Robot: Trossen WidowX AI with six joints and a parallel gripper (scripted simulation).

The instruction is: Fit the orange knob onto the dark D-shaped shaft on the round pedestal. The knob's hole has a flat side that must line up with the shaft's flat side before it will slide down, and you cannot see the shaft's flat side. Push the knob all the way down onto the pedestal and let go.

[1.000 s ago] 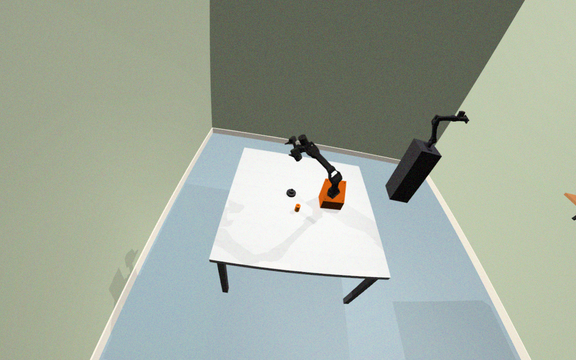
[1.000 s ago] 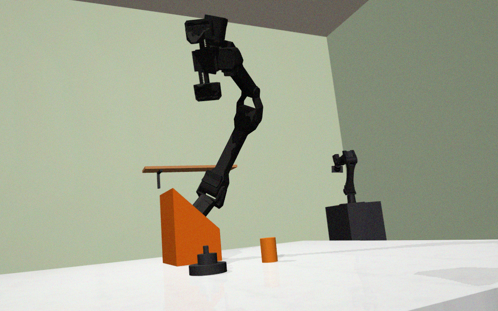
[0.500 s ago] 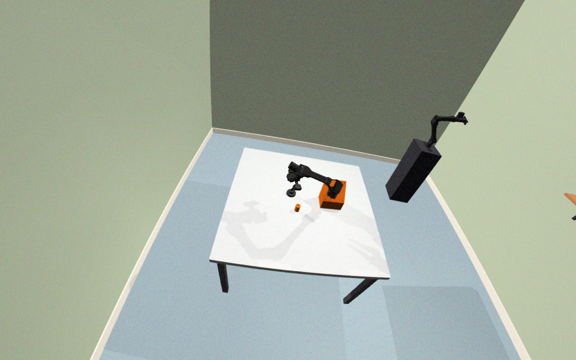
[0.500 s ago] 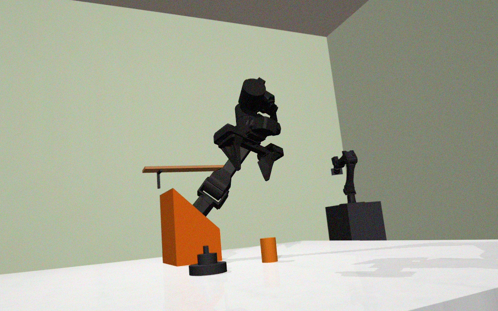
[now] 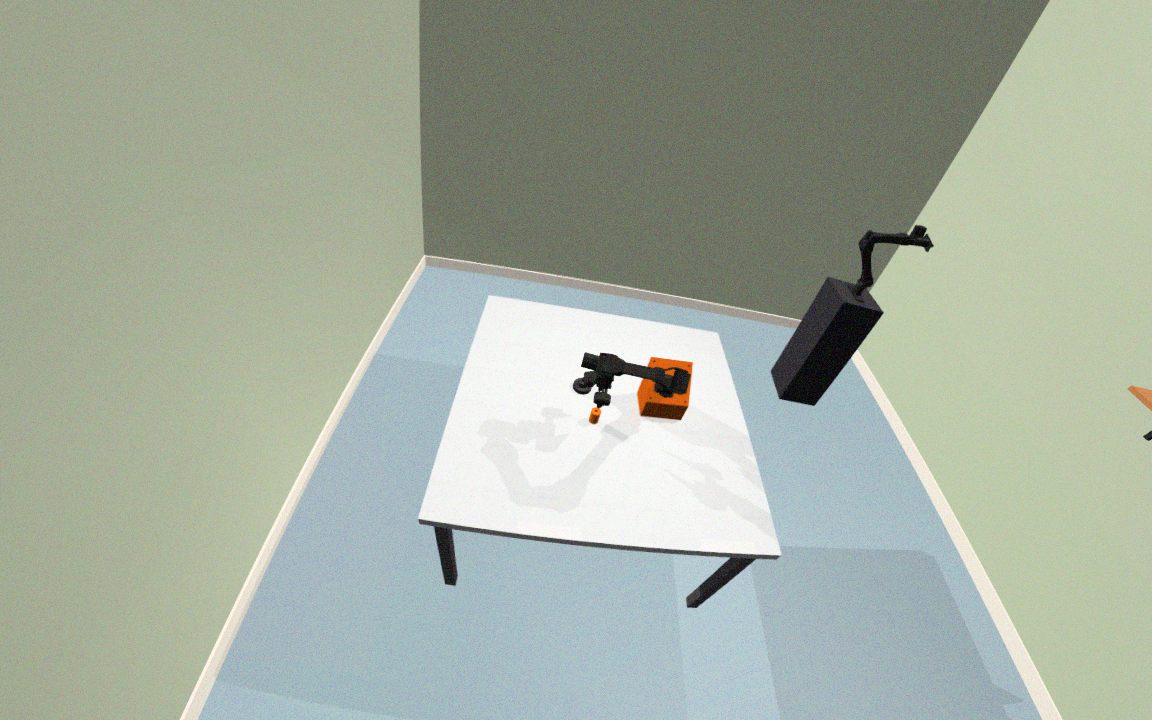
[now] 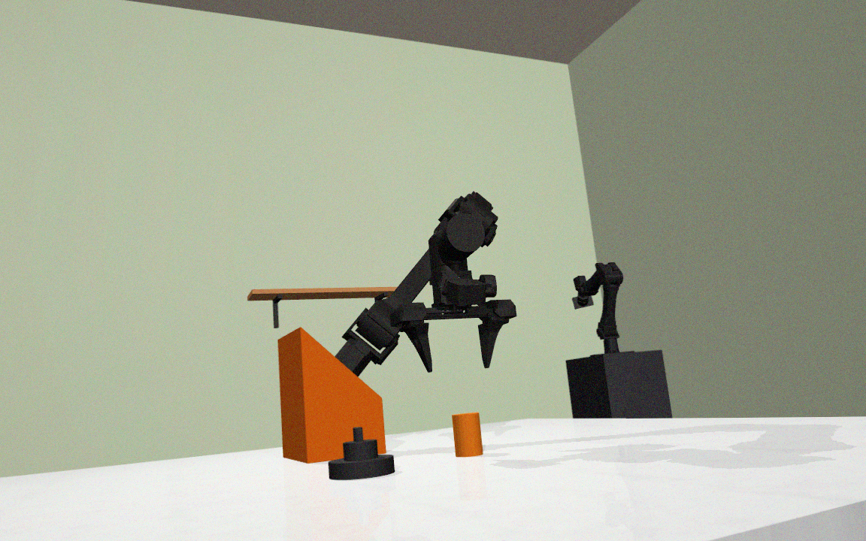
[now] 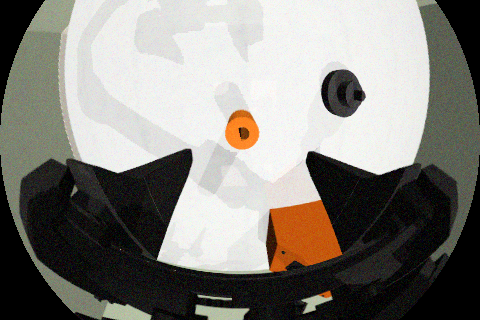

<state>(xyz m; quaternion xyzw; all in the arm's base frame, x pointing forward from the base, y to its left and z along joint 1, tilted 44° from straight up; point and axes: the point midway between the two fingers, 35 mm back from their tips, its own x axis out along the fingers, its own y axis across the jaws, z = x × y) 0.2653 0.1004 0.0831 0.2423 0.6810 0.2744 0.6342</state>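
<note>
Black parallel-jaw gripper (image 6: 456, 367) hangs spread and empty above the small orange cylindrical knob (image 6: 467, 434). The knob stands upright mid-table, apart from the dark round pedestal with its D-shaped shaft (image 6: 360, 460). Nothing is done yet: grasp, alignment, seating and release remain.

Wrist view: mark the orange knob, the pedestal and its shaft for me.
orange knob (image 7: 242, 130), wrist view, on its top face beside the hole.
pedestal (image 7: 336, 94), wrist view, on the round dark base.
shaft (image 7: 358, 95), wrist view, on the stub's tip.
</note>
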